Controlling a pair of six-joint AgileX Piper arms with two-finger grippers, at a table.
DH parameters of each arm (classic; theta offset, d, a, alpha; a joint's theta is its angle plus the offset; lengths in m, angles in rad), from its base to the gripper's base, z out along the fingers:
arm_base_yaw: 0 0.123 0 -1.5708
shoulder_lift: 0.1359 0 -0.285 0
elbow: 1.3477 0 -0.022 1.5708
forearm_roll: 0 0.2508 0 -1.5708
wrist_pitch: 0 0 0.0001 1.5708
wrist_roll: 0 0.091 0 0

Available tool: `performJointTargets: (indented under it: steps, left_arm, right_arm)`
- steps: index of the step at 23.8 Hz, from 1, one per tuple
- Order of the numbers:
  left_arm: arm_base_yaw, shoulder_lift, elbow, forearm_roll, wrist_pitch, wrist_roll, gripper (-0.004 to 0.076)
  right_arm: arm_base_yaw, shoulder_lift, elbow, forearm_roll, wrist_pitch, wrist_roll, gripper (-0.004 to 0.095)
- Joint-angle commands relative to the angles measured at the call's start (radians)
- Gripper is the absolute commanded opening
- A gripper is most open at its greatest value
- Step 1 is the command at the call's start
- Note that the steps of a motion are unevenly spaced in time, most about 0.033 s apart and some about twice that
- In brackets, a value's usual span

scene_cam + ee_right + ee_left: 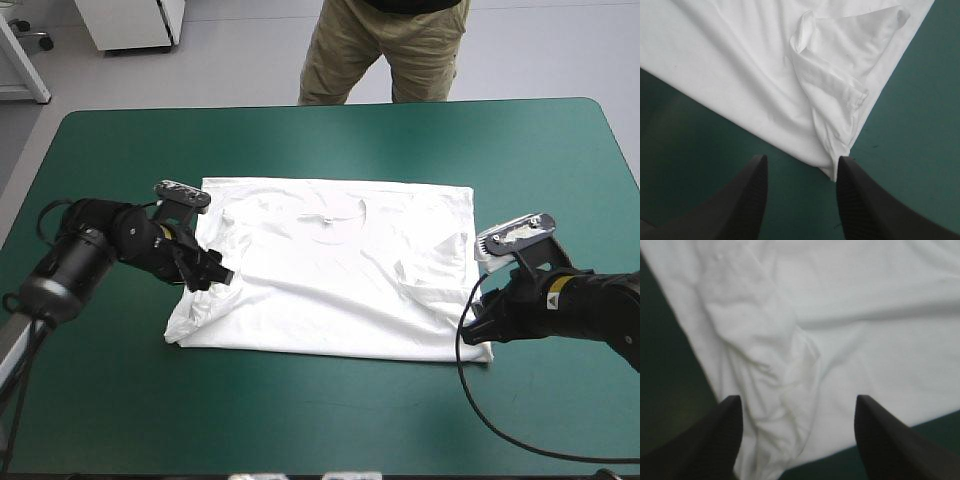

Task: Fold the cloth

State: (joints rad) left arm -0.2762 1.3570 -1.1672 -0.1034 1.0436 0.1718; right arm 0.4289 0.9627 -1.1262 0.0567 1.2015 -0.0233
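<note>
Poising our left gripper (797, 400), spread, over the T-shirt (330, 270) at its left edge and our right gripper (802, 159), spread, at its near right corner, we seem ready to pinch and fold.

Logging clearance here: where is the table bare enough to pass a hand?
Bare: wide strips of teal-green cover beyond the T-shirt and nearer than it. Crowded: both its side edges, with the left gripper and right gripper.

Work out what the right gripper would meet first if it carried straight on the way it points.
Probably the T-shirt: its corner lies just ahead of the right gripper, by the tips of the open jaws. How high the gripper sits above it is unclear.
</note>
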Motion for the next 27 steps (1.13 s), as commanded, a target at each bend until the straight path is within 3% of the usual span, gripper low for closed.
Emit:
performJointTargets:
  steps: [1,5,13,21,27]
  left_arm:
    - [-0.002,-0.126,-0.031,0.118,0.069,-0.075,0.0481]
    - [-0.002,-0.175,0.002,0.164,0.166,-0.139,0.048]
    - [-0.002,-0.188,0.26,0.198,0.023,-0.229,0.048]
    - [0.026,-0.088,0.307,0.224,-0.08,-0.283,0.048]
    - [0.125,0.041,0.307,0.173,-0.125,-0.209,0.0473]
  right_arm:
    - [-0.002,-0.059,-0.024,0.002,-0.007,0.008,0.0432]
    - [-0.002,-0.105,0.023,0.002,-0.005,0.033,0.0432]
    - [-0.002,-0.149,0.244,0.011,-0.103,0.083,0.0432]
    - [-0.002,-0.149,0.286,0.066,-0.171,0.072,0.0424]
    - [-0.002,-0.149,0.286,0.066,-0.197,0.072,0.0424]
